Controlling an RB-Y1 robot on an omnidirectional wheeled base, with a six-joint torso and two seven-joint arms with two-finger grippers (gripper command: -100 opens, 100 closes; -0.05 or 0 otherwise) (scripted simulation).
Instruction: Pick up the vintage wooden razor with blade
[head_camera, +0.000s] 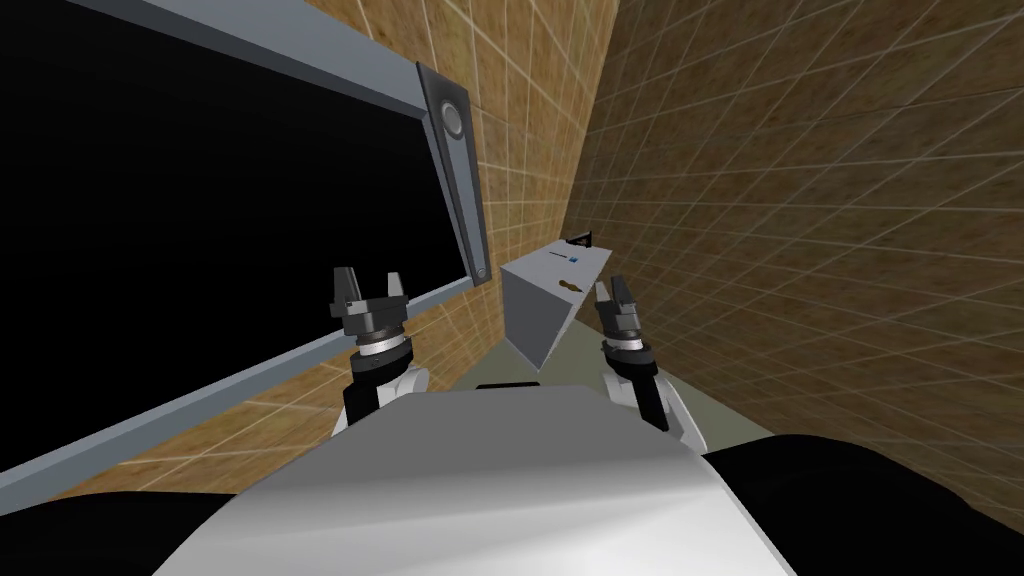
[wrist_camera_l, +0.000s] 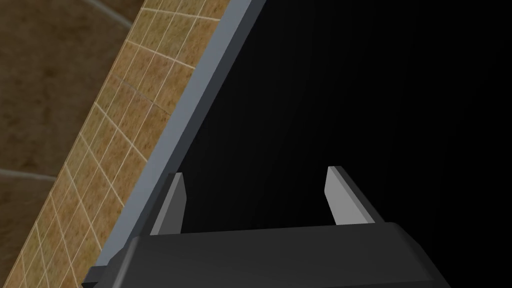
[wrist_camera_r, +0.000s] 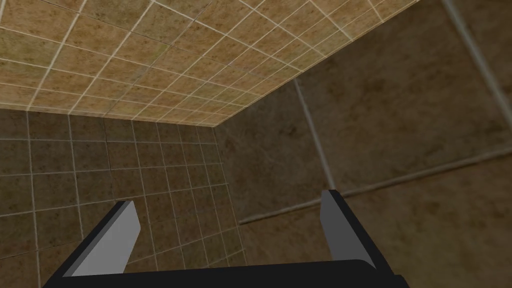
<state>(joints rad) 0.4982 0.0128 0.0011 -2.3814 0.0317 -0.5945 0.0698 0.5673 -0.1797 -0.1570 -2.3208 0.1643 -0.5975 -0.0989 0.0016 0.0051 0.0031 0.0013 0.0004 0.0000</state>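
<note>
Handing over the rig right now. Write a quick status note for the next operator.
Left end effector: open, empty, raised by the grey frame.
Right end effector: open, empty, raised next to the grey counter.
Small brown razor lies on the counter's near end, untouched.
Done: nothing grasped yet.
Left: reach to the razor, close on it, lift.

Open room lies above the worktop (head_camera: 535, 300). Only the razor (head_camera: 566, 289), a small blue item (head_camera: 574, 259) behind it and a dark object (head_camera: 580, 239) at the far edge interrupt it.
</note>
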